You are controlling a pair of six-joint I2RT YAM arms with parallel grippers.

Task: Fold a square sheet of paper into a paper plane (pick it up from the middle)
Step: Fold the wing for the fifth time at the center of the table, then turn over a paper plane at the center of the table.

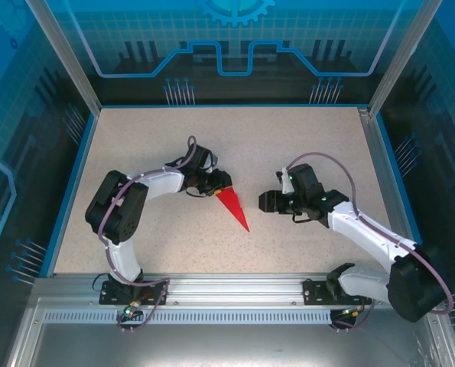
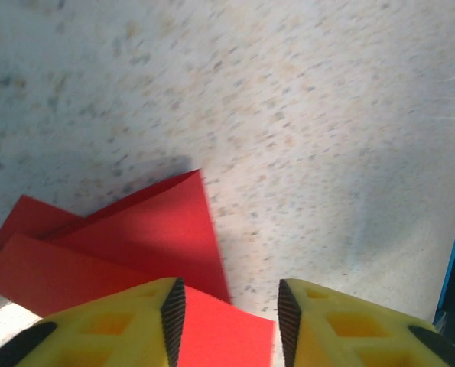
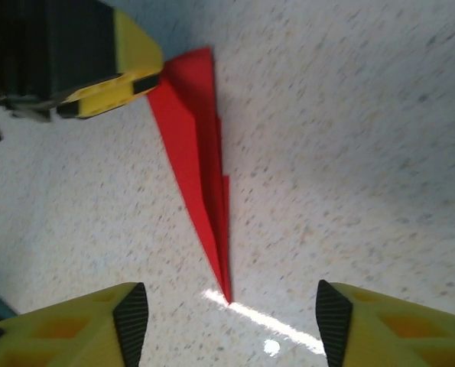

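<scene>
While the speckled table (image 1: 319, 145) runs open to its blue rim (image 1: 227, 106), the paper plane (image 1: 233, 205) lies mid-table. The left gripper (image 1: 215, 185) gapes over its wide end, and the right gripper (image 1: 265, 202) sits nearby, spread wide and empty.

A robotics lab cell: aluminium frame (image 1: 235, 284), blue printed panels (image 1: 235, 46), speckled table (image 1: 303, 138).

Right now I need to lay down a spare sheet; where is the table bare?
Bare: the wide far strip of table beyond both grippers, and the near patch between the arm bases. Crowded: the centre, left gripper over the wide end of the paper plane, right gripper beside it.
</scene>
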